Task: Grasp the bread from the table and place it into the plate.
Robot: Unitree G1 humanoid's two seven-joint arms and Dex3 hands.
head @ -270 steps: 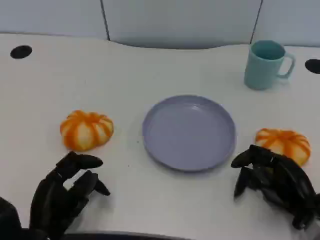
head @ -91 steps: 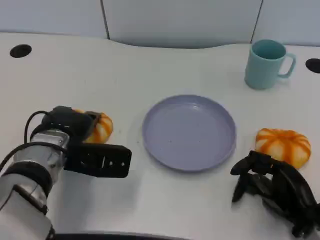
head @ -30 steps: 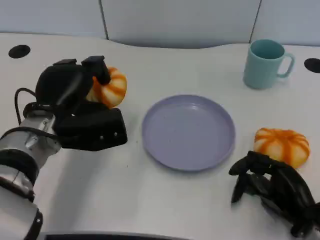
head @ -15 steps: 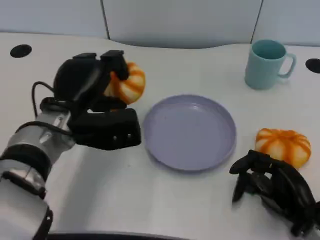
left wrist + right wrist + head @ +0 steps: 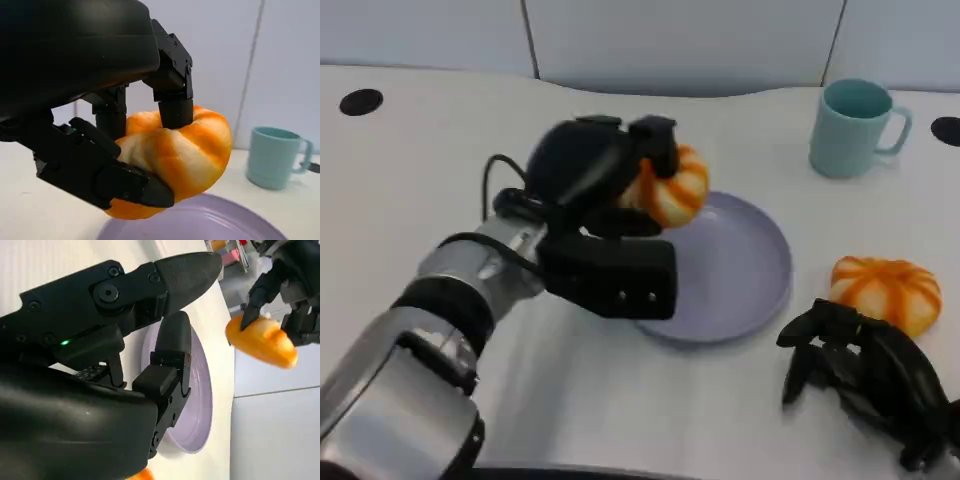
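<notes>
Head view: bread carried over the plate, not yet set down.

The left hand [image 5: 595, 165] grasped one bread roll [image 5: 672, 187] and held it in the air above the left part of the purple plate [image 5: 745, 270]; the left wrist view showed fingers [image 5: 175, 107] pressed into the roll with the plate below and apart from it. Judged progress: grasp and lift done; lowering and release remained. The plate held nothing, and the teal cup's [image 5: 853, 127] contents could not be made out. A second roll [image 5: 885, 290] lay on the table right of the plate. The right hand [image 5: 865, 375] rested near it, fingers curled, holding nothing.
</notes>
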